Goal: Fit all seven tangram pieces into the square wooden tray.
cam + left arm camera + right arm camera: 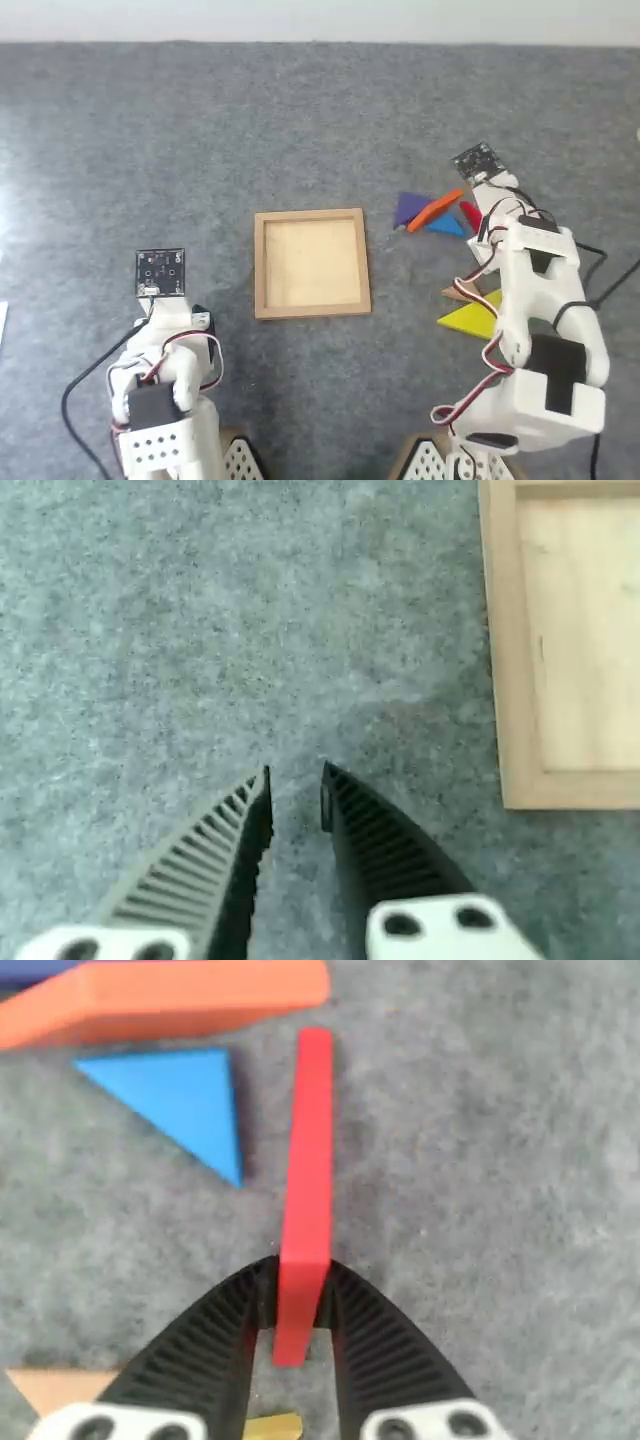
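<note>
Now | tray [259, 265]: bare wood floor | right claw [300, 1270]: clamps red piece [308, 1160]

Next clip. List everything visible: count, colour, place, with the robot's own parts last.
tray: one, pale wood, square, mid-table, nothing in it.
purple piece: one, purple, right of the tray, overlapped by the orange piece.
orange piece: one, orange, lying across the purple one's edge.
blue triangle: one, blue, flat beside the orange piece.
red piece: one, red, on edge, in the right gripper.
yellow triangle: one, yellow, beside the right arm.
tan piece: one, light brown, partly hidden by the right arm.
mat: one, grey, covering the table.
left gripper: black fingers, slightly open, empty, over the mat left of the tray.
right gripper: black fingers, shut on the red piece.
</note>
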`<action>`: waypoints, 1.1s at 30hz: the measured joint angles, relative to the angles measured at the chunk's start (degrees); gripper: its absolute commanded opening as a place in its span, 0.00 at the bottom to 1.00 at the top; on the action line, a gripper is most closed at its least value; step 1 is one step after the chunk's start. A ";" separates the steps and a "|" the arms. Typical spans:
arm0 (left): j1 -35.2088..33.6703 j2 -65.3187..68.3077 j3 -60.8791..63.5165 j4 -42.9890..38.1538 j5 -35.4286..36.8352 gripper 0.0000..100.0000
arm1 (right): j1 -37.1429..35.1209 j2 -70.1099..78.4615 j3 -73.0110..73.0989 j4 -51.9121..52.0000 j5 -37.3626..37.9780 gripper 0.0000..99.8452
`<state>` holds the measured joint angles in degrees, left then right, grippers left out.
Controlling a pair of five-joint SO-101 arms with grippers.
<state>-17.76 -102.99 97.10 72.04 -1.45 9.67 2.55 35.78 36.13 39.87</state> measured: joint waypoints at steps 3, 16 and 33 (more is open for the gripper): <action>0.00 0.00 0.00 0.00 0.00 0.08 | 0.09 -1.14 -0.97 3.34 -3.60 0.01; 0.00 0.00 0.00 0.00 0.00 0.08 | -14.51 -30.51 -1.05 24.70 -19.43 0.01; 0.00 0.00 0.00 0.00 0.00 0.08 | -51.34 -10.20 -1.05 3.60 -41.76 0.01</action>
<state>-17.76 -102.99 97.10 72.04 -1.45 -41.67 -7.65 34.73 39.74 -1.89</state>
